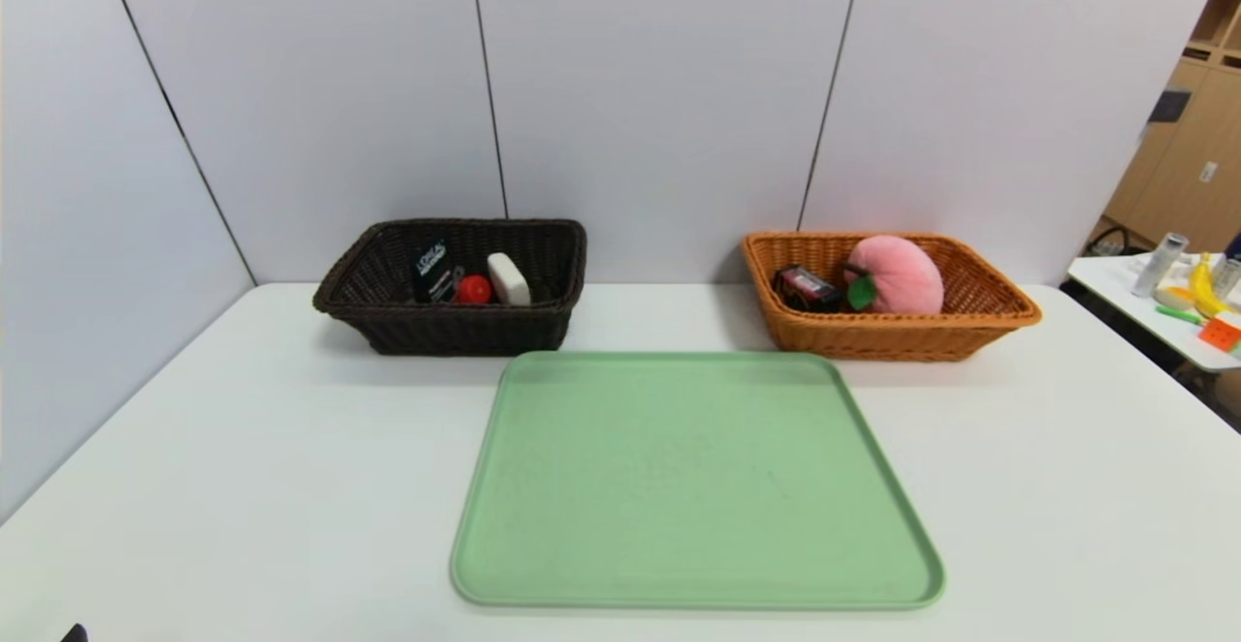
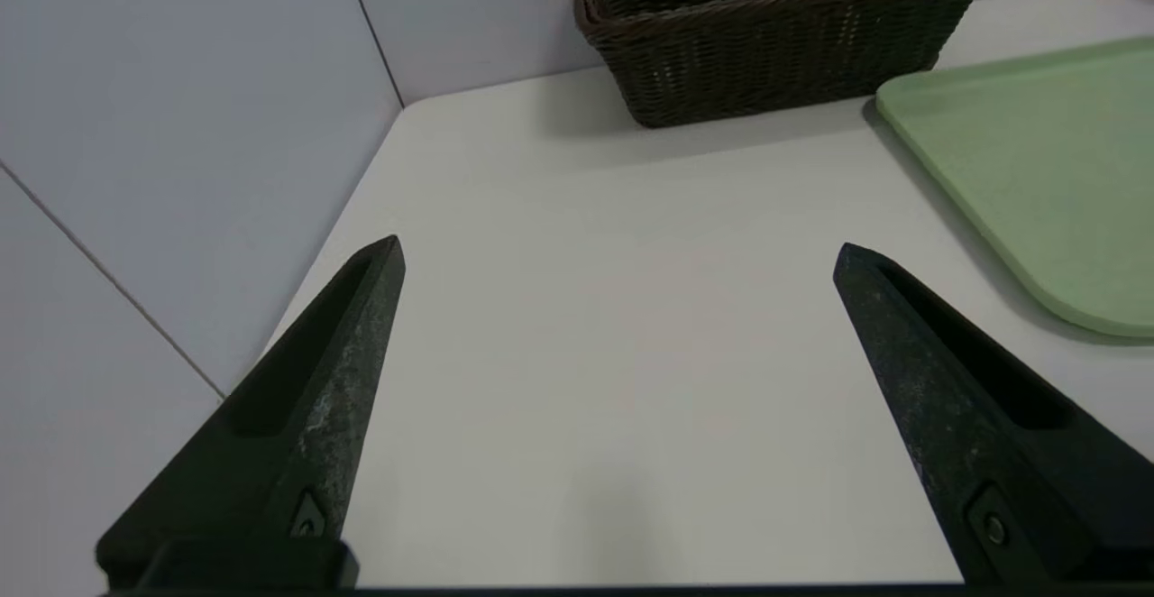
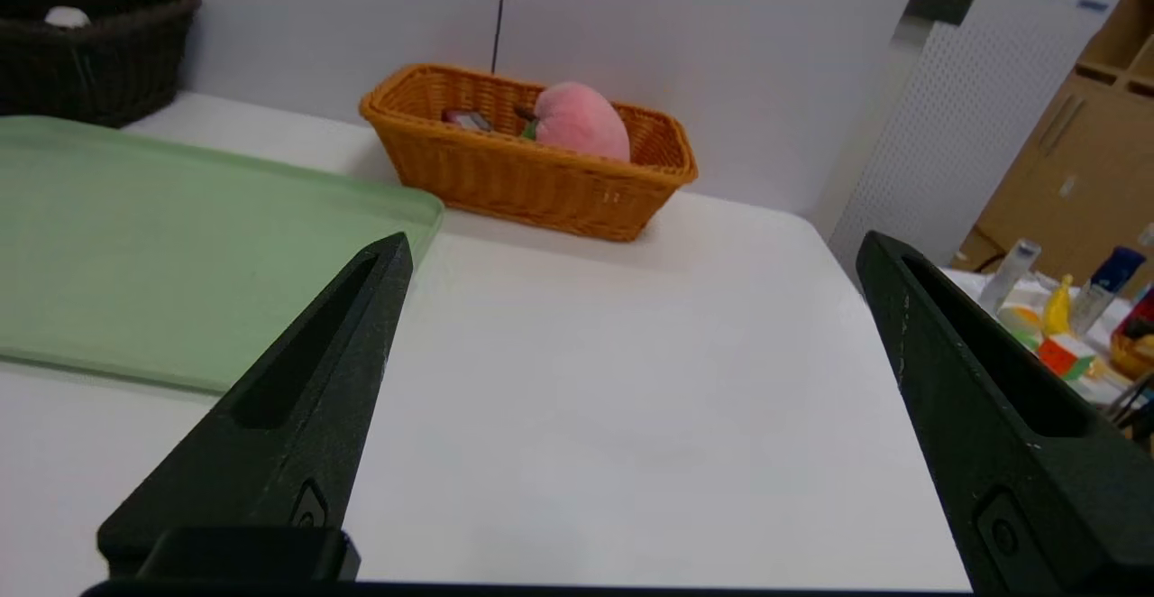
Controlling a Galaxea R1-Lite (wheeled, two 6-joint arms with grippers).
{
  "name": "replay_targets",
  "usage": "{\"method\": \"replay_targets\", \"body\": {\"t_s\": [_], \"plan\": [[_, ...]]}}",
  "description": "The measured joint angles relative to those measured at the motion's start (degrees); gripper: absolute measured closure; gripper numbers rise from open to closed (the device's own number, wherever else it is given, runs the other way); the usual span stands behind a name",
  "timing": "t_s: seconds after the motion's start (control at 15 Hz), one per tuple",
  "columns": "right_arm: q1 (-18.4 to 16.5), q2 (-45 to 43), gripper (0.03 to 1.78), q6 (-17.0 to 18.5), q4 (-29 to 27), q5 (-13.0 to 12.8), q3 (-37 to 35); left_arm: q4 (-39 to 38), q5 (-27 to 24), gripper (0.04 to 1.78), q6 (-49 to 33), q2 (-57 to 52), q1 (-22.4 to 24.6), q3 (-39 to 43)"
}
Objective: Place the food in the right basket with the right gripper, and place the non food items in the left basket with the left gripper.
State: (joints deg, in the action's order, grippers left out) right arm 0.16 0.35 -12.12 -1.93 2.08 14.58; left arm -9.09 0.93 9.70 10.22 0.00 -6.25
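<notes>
The pink plush peach (image 1: 897,273) and a dark packet (image 1: 805,287) lie in the orange basket (image 1: 1008,310), well ahead of the right end effector (image 3: 631,250), which is spread wide and empty over the table (image 1: 242,448). The soap bar (image 1: 508,278), red ball (image 1: 474,289) and black pouch (image 1: 429,270) sit in the dark basket (image 2: 766,47), far ahead of the left end effector (image 2: 618,254), likewise spread and empty. The green tray (image 1: 693,477) lies between the two.

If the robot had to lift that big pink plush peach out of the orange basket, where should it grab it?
Probably from above, across the rounded top of the pink plush peach. It bulges above the rim of the orange basket, so its crown is free while its sides are walled in. The right end effector, wide open over bare table, should avoid the dark packet beside the green leaf.
</notes>
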Motion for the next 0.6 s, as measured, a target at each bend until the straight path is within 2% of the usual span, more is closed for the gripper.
{"method": "replay_targets", "body": {"t_s": [0.33, 0.47, 0.6], "plan": [[0.00, -0.43, 0.11, -1.61, 15.13, 0.67, -10.18, 3.61, -0.09, 0.13, -0.17, -8.68, -0.02, 2.27], [0.00, -0.43, 0.11, -1.88, 15.76, 0.69, -12.76, 2.88, -0.24, 0.13, -0.12, -9.69, -0.05, 4.11], [0.00, -0.43, 0.11, -1.72, 13.93, 0.67, -14.12, 3.06, -1.85, 0.13, -0.34, -10.12, -0.11, 5.41]]}}
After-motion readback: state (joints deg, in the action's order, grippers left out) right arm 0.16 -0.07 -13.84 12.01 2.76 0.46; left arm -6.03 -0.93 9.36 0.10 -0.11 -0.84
